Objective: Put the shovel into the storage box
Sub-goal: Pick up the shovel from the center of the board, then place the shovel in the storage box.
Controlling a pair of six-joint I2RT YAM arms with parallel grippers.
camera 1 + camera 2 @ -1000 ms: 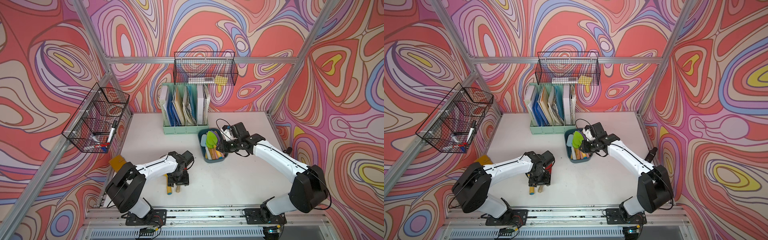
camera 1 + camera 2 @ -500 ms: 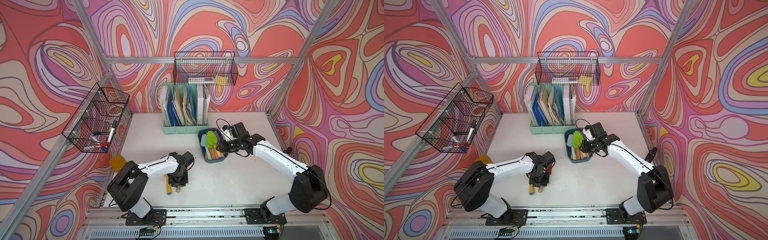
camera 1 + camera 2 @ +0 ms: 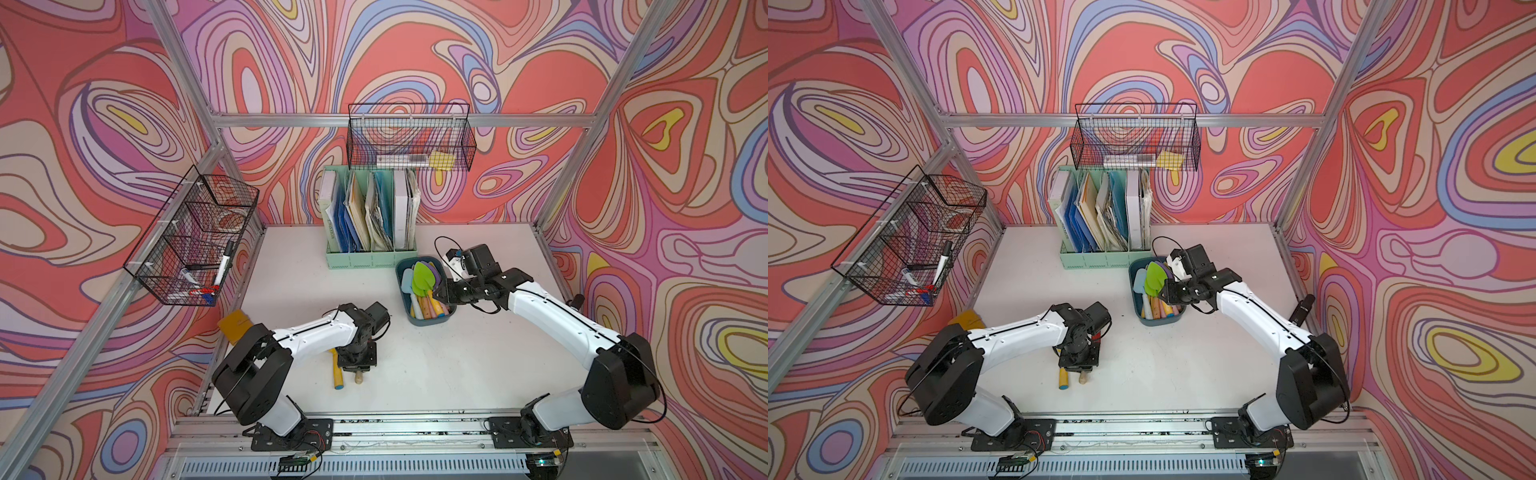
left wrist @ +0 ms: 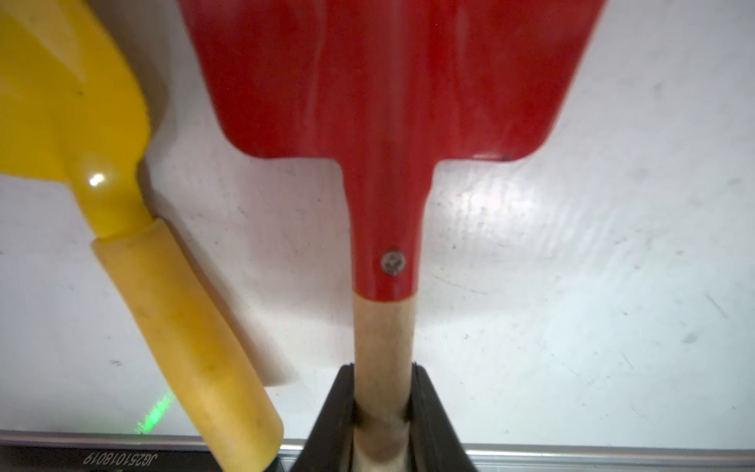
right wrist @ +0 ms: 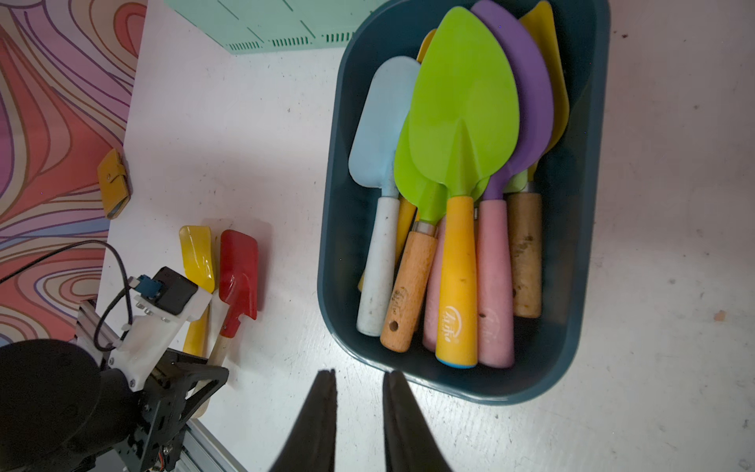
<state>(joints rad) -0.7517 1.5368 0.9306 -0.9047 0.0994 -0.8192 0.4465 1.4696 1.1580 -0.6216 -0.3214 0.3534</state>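
Listing the contents, largest item first.

- Bench: white, carrying everything below.
- File holder: mint green, standing at the back, full of folders, and playing no part in the job.
- Storage box: a dark teal tub sitting just in front of the file holder on the right arm's side. It is already holding a heap of shovels, with a green shovel lying on top and the handles pointing toward the robot.
- Red shovel: the piece being worked on. It is lying along the bench by the left arm, well apart from the box, with its wooden handle pointing toward the robot.
- Yellow shovel: lying just beside the red one on its left, and waiting.
- Left fingers: pressing on both sides of the red shovel's wooden handle, a little behind the red collar, and gripping it.
- Right fingers: hanging just beside the box's near rim, narrowly parted and gripping nothing.

Step in hand, as judged: the left arm is making the grasp, and the carry is not yet begun. Whether the blade is leaving the bench cannot be told.

Next move, as judged: this is calling for a lift clear of the yellow neighbour and a carry across to the box. The shovel then needs turning along the box's length and lowering onto the heap, while watching the right arm crowding that rim.
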